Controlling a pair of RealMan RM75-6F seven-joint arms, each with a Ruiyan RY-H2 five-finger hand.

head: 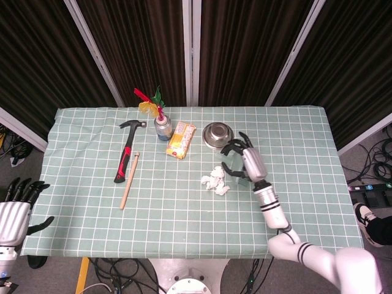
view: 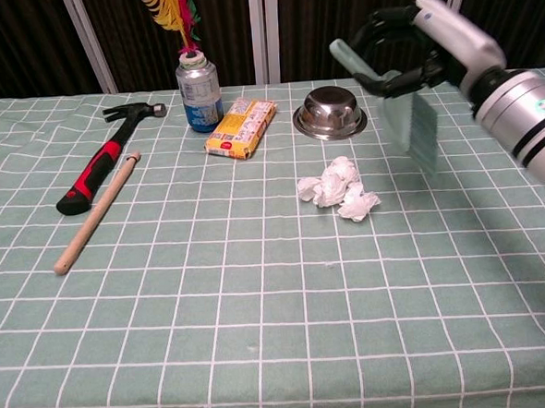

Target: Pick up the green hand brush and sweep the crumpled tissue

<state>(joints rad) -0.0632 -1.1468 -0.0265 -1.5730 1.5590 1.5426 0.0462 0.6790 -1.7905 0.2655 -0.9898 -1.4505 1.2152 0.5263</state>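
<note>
The counter (view: 168,312) wears pale green cloth with a white grid. The crumpled tissue (view: 338,189) is white, the hand brush (view: 406,113) pale green, and the hammer (view: 103,159) has a red-and-black handle.

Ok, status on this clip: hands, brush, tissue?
Right robot hand grips green hand brush, raised off table. Left robot hand open, idle. White crumpled tissue on green checked cloth, unobstructed.
</note>
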